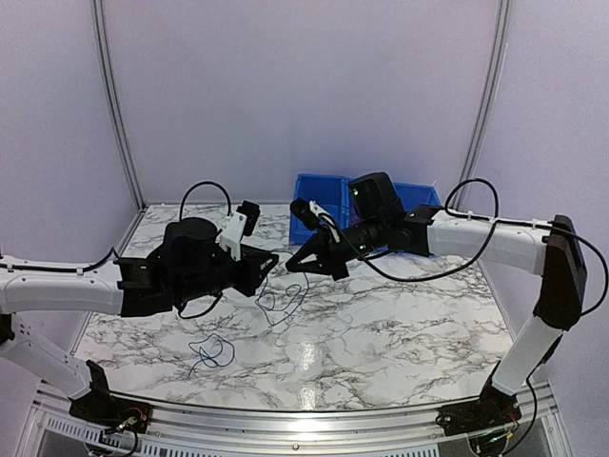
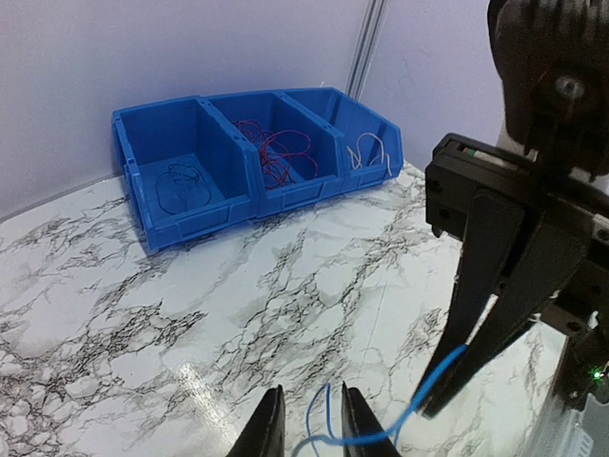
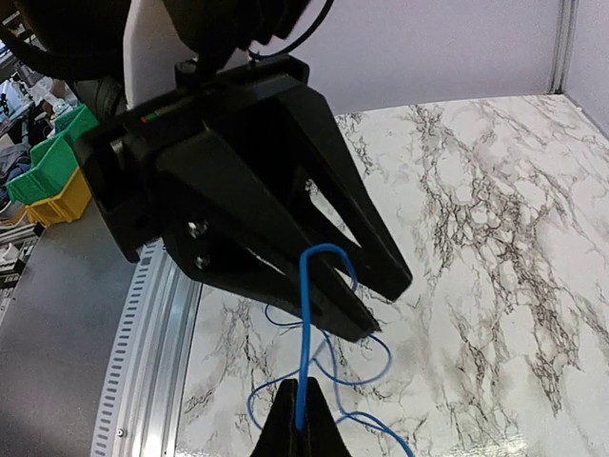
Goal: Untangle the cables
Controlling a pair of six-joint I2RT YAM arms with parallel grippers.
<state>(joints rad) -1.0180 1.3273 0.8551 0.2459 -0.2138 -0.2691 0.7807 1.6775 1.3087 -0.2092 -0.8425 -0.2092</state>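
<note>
**Right claw pinches the blue cable; left claw narrowly parted**

Above the middle of the marble table [image 1: 409, 324], the two claws meet tip to tip. The right claw [image 3: 300, 419] is closed tight on the blue cable [image 3: 304, 324], which rises from its fingertips, arches over, and drops beside the left claw's dark fingers. The left claw [image 2: 309, 433] stands narrowly apart. A strand of the same cable runs up through the gap, and no pinch on it can be seen.

From the overhead camera, the cable's slack hangs in loose loops below the claws, toward 6 o'clock, down to the table. A second small coil [image 1: 211, 352] lies flat on the marble at about 7 o'clock from the claws, well apart from them. Whether it joins the held strand cannot be told.

At 2 o'clock, against the back wall, sits a blue three-compartment bin [image 2: 190, 224]. In the left wrist view it holds dark wires [image 2: 181, 186] in the left bay, red wires [image 2: 276, 152] in the middle and pale wires [image 2: 366, 152] in the right.
</note>
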